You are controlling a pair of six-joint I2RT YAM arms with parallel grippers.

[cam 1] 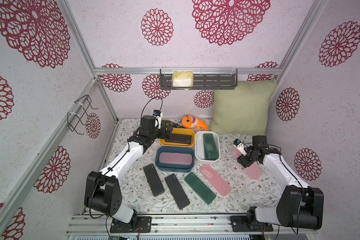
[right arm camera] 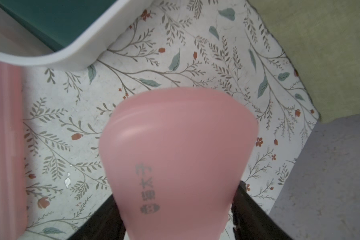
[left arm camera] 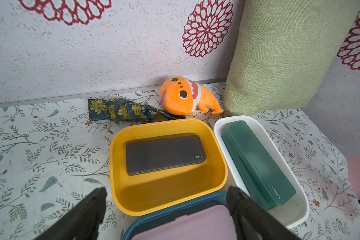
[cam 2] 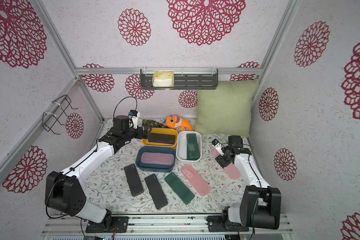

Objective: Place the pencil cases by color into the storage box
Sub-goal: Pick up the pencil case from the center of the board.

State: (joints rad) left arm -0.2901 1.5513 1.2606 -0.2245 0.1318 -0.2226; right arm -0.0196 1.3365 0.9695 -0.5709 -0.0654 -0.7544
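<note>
- In front of the blue tub [cam 1: 173,168], four cases lie flat in a row on the surface [cam 1: 133,195]: a black case [cam 1: 153,180] near its left corner, a second black case [cam 1: 177,191], a green case [cam 1: 200,188], and a pink case [cam 1: 215,180] off its right corner
- Inside the blue tub lies a second pink case [cam 1: 175,159]
- Well to the right of the blue tub, the right hand [cam 1: 245,162] is closed across the width of a third pink case [right arm camera: 179,135], whose two ends stick out on either side
- Just beside the blue tub's far right corner stands the white tub [cam 1: 197,145], holding two stacked green cases [left arm camera: 258,160]
- Directly behind the blue tub, the yellow tub [cam 1: 183,129] holds a third black case [cam 1: 180,138]
- Behind the blue tub's left end, the left hand [left arm camera: 166,190] hangs with its jaws spread wide, gripping nothing
- Farther behind the blue tub sit an orange plush toy [cam 1: 192,123] and a green cushion [cam 1: 241,108]
</note>
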